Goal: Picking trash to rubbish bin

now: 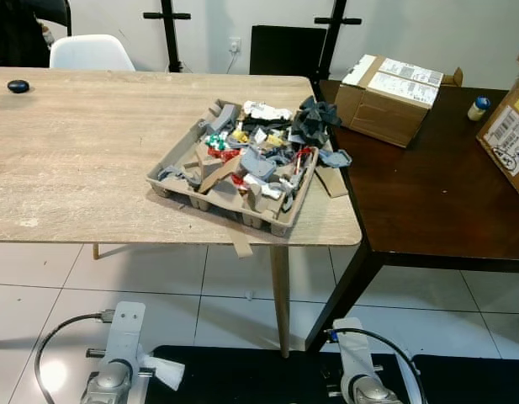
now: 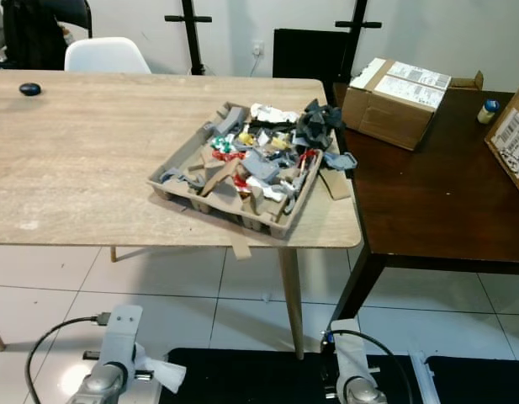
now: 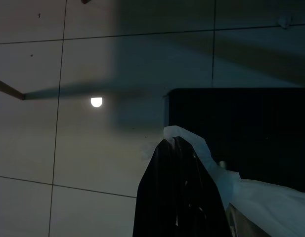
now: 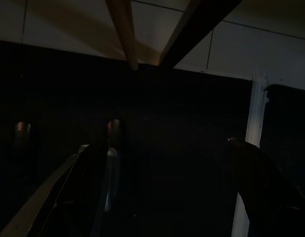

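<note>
Left eye view looks down on a pale wooden table [image 1: 91, 160] with a moulded cardboard tray [image 1: 234, 198] sitting near its right front corner. The tray is heaped with trash [image 1: 255, 156]: grey torn pulp pieces, brown cardboard strips, white scraps, bits of red, green and yellow, and a dark crumpled clump at its far right corner (some pieces spill over the rim onto the table). A dark brown table [image 1: 427, 194] stands just beside, carrying a closed cardboard box [image 1: 389, 97], a second labelled box [image 1: 510, 139] at the right edge and a small bottle [image 1: 479, 108]. A black oval object [image 1: 18, 86] lies at the far left.

Both arms hang low over the tiled floor [image 1: 40, 278] and a black mat [image 1: 242, 374]. The left hand [image 3: 179, 163] has its fingers closed on a white crumpled wrapper [image 3: 216, 177]. The right hand [image 4: 167, 163] hangs with fingers spread apart, holding nothing.
</note>
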Available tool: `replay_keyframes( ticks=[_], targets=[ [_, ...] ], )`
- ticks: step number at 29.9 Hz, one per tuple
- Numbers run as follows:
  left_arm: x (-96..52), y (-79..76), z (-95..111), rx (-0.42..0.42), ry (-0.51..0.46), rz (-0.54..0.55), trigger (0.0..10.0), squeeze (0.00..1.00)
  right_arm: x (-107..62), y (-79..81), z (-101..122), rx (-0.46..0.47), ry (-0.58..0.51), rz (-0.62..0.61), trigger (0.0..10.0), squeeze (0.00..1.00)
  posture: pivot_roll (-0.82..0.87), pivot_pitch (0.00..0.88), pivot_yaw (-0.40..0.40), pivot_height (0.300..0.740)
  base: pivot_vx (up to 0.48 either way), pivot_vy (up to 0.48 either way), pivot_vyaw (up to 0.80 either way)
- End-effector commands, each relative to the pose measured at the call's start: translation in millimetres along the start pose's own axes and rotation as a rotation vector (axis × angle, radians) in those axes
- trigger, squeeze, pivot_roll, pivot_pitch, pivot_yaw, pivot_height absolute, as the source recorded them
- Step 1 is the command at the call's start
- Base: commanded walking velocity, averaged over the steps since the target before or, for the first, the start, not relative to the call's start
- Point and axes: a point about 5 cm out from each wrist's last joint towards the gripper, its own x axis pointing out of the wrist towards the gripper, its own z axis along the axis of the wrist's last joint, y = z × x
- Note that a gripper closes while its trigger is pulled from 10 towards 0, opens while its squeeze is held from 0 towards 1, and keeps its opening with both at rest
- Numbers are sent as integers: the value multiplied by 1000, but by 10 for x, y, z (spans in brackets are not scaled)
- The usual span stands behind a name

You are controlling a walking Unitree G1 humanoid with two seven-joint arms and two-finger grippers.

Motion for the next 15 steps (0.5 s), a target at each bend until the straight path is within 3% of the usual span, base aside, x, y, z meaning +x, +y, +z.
replay_keyframes(
  ticks=[1,8,15],
  targets=[
    [-21,6,-70,-5,16,0,10000,0,-9,-19,-66,13,30,-4,10000,0,150,123,3,740,0,0,0],
    [-20,-10,-73,-6,19,-1,10000,0,-5,-43,-44,7,27,-11,10000,0,150,124,-3,740,0,0,0],
    [-26,-62,-88,16,18,-22,10000,0,-2,-24,-58,164,52,21,10000,0,148,126,8,740,0,0,0]
  ],
)
